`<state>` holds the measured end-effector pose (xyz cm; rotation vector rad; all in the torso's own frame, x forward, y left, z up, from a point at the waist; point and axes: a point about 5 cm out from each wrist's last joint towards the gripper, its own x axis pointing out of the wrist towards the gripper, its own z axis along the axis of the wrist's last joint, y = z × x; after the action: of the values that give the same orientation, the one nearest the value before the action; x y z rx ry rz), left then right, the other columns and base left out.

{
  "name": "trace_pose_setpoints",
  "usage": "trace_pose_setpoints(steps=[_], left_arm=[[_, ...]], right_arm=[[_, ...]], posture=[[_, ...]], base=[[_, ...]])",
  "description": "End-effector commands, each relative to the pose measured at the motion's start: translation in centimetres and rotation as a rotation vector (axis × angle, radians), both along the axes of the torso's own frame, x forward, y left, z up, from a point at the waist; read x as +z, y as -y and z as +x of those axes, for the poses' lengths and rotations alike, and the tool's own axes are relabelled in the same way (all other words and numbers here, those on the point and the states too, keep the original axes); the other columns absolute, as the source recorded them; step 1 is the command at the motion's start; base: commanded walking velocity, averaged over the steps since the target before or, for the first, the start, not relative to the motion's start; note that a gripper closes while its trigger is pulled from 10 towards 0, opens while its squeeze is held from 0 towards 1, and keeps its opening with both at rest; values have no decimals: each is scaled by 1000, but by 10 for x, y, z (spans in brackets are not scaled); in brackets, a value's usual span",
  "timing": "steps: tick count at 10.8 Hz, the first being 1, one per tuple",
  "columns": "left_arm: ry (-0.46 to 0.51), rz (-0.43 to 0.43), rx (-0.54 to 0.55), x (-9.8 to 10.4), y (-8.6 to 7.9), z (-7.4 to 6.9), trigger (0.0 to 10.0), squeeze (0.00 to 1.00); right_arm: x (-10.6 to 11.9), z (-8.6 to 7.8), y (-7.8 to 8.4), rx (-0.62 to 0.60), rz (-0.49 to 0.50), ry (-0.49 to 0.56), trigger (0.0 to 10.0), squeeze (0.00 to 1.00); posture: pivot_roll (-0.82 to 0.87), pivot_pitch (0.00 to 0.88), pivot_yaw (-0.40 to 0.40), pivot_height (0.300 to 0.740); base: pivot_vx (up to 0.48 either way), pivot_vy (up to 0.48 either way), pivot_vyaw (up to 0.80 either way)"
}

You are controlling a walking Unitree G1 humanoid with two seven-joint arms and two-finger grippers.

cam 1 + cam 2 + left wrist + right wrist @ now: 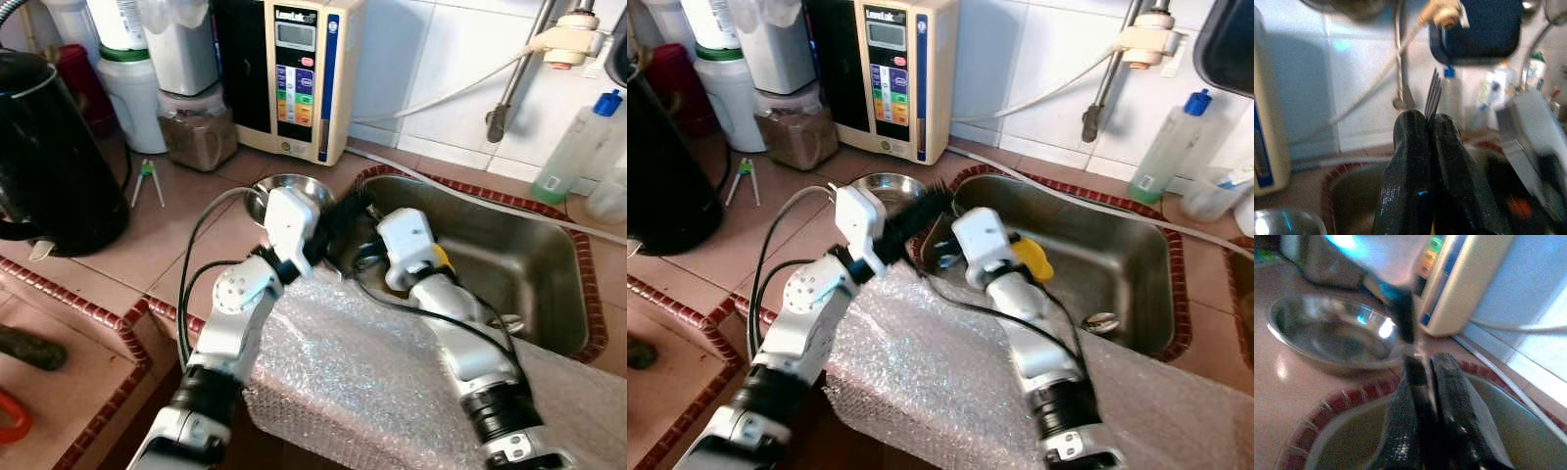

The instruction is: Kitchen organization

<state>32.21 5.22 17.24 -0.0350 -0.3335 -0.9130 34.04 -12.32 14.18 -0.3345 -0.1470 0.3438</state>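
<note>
Left hand [1431, 128], fingers pressed together on a fork [1433, 94] whose tines stand out past the fingertips, held above the near-left corner of the steel sink [1117, 257]. Right hand [1429, 369], just right of it over the sink's left end, closed on a thin dark handle, blurred beyond naming. Steel bowl [284, 190] on the tiled worktop [186, 211] just left of the sink; beige water unit [294, 73] at the far wall; bubble wrap [362, 382] over the near edge.
</note>
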Motion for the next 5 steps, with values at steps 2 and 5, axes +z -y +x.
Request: trace_pose_setpoints(steps=[2, 5], left_arm=[[-54, 69, -127, -12, 2, -11, 10000, 1000], [-90, 177, -283, -26, 5, -31, 10000, 1000]], right_arm=[[8, 7, 32, -116, 17, 25, 0, 0], [9, 11, 53, -210, 27, 16, 0, 0]], posture=[[38, 0, 1, 740], [45, 0, 12, 740]], base=[[0, 0, 0], [0, 0, 0]])
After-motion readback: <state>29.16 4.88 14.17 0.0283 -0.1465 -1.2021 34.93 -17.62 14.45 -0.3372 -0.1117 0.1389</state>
